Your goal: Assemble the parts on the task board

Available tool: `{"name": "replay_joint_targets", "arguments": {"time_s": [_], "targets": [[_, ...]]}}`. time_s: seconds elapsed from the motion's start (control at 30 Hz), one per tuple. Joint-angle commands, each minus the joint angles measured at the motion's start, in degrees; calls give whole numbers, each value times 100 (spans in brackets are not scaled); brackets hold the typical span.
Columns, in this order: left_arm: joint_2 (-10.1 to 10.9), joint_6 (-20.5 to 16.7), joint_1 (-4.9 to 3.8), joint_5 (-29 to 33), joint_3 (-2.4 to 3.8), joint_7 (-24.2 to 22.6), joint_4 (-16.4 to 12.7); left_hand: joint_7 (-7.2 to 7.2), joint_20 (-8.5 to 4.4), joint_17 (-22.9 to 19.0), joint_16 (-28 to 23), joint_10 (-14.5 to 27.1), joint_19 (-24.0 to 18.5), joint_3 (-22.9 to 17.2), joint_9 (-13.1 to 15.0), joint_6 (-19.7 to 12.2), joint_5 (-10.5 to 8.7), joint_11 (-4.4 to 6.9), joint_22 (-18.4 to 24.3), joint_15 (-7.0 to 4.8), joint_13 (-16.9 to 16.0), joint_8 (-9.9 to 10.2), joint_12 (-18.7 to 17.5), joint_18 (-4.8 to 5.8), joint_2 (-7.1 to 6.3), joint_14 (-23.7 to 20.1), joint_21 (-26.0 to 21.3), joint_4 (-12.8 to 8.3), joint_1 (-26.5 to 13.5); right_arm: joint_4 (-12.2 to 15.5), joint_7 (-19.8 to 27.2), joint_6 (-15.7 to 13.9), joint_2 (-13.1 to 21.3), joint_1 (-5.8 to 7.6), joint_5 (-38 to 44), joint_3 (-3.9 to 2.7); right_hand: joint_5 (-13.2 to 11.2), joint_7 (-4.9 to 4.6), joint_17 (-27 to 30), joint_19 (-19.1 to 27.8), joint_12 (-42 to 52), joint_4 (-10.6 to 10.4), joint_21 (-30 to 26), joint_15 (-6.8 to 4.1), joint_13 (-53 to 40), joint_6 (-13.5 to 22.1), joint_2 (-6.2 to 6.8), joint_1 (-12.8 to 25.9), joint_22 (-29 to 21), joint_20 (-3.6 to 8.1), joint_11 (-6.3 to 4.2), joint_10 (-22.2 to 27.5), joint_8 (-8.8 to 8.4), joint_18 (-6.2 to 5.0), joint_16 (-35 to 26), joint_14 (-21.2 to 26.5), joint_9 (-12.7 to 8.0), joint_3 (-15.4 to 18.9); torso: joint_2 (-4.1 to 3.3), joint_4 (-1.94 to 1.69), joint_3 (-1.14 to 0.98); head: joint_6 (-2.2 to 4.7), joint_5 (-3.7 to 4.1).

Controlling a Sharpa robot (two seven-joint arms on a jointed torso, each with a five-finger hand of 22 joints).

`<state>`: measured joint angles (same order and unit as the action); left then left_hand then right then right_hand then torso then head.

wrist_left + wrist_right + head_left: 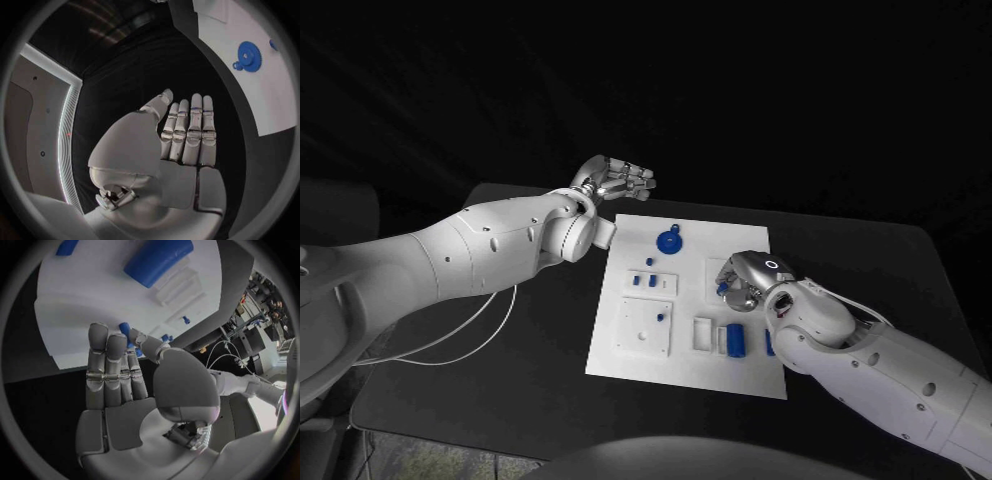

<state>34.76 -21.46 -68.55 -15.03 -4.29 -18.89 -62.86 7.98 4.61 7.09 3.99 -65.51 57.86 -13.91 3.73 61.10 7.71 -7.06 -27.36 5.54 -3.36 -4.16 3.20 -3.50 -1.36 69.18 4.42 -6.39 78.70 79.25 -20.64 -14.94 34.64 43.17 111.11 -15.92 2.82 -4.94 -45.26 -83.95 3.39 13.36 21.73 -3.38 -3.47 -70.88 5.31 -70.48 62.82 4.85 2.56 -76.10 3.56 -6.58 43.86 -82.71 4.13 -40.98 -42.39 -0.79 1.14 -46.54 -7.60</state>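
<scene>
The white task board (678, 352) lies in the middle of the black table. My right hand (750, 281) hovers over the board's right side and pinches a small blue peg (125, 330) between thumb and fingers. A blue gear (671, 240) lies near the board's far edge, also the blue gear (249, 50) in the left wrist view. A blue cylinder (736, 338) lies in a holder near the right front, with a slim blue piece (769, 343) beside it. My left hand (617, 181) hangs off the board past its far left corner, fingers straight and holding nothing.
Small blue pegs (646, 280) stand in a white block at the board's left side. A flat white block (646, 328) sits at the front left of the board. White cables (459, 335) trail over the table's left side.
</scene>
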Motion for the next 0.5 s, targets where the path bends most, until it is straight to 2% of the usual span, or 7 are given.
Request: {"name": "replay_joint_targets", "arguments": {"time_s": [0.03,0.13,0.3,0.4,0.5], "targets": [[-13,85,-4,1,5,-43,6,-14,-14,7,-28,39,33,6,5,-22,-26,12,6,-1,2,25,16,5,-19,-25,27,16,-27,104,-120,-253,39,-6,21,-10,-1,39,-7,-218,18,27,25,-44,-23,-87,-20,77,9,36,-130,-184,18,-47,-19,-5,68,-6,4,0,2,4,-8],[-12,87,-4,1,5,-42,26,-14,-11,8,-27,46,36,11,5,-23,-25,10,36,1,2,26,16,4,-13,-32,29,27,-29,226,-179,-199,82,0,-166,-116,2,42,-12,-213,18,44,11,-46,-23,-98,-25,96,11,38,-133,-194,17,-46,-30,-9,78,-13,6,7,1,-3,-22],[-13,102,-4,-1,5,-29,63,-14,-19,17,-15,45,52,11,5,-23,-28,11,40,-11,2,26,17,-1,-11,4,40,26,-21,515,-272,-51,193,54,-551,-366,5,42,-9,-213,17,91,10,-45,-25,-94,-67,113,21,33,-134,-198,14,-50,-48,-16,99,26,3,-3,4,5,-11],[-14,104,-4,-3,5,-25,80,-15,-21,20,-19,48,53,13,5,-20,-26,11,42,-13,2,25,16,1,-13,11,42,27,-20,697,-278,7,269,82,-701,-458,6,41,-9,-214,17,106,12,-44,-25,-94,-90,106,25,33,-133,-196,15,-48,-53,-20,108,70,4,2,8,9,-12],[-14,101,-5,-4,5,-26,92,-15,-21,20,-19,48,53,13,5,-20,-26,11,42,-13,2,25,16,1,-13,11,42,27,-20,856,-237,40,307,97,-816,-512,8,43,-10,-215,20,109,11,-46,-26,-99,-90,114,26,33,-136,-204,17,-47,-52,-21,112,76,2,6,9,0,-29]]}}
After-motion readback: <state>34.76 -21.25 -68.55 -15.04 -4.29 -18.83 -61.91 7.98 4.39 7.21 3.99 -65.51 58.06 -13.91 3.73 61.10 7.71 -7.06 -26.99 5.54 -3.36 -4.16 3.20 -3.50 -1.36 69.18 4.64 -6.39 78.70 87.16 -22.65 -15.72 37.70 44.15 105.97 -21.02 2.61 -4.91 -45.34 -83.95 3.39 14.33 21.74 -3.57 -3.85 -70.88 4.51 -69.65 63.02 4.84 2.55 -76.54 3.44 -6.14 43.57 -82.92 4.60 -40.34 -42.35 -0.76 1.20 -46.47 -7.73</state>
